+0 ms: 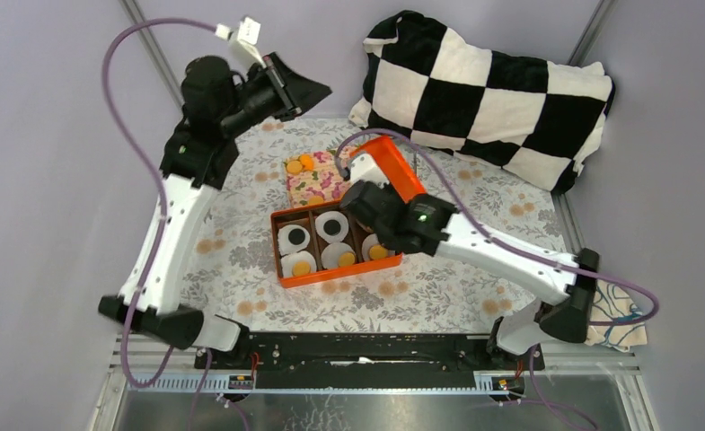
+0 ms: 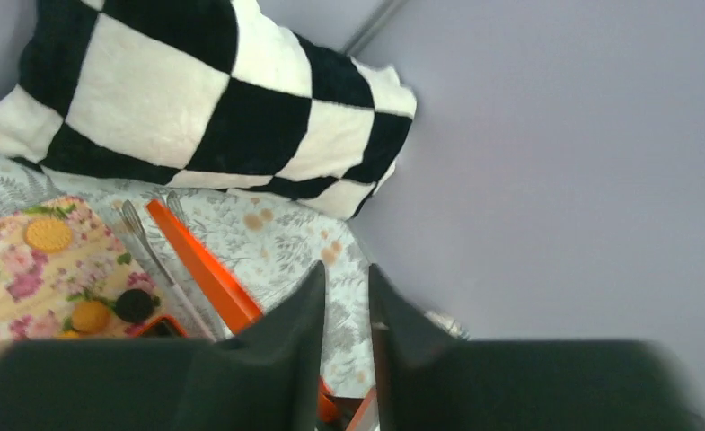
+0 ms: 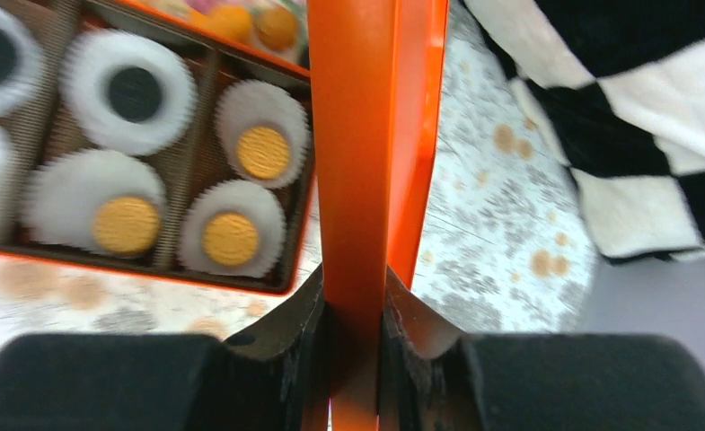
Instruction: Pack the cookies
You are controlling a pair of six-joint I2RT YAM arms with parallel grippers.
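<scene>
The light is soft and even, and shadows are weak. In the right wrist view the dark right fingers (image 3: 281, 368) are out of focus. The orange lid (image 3: 357, 135) between them is clearer, and the cookies (image 3: 126, 224) beside them are smeared. The left fingers (image 2: 286, 359) are blurred, and the pillow (image 2: 187, 99) beyond them is slightly soft.

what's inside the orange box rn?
Six white paper cups, one cookie each: two dark cookies, four orange-tan cookies. From above, the right arm partly covers the right-hand pair; beneath the cups is hidden.
</scene>
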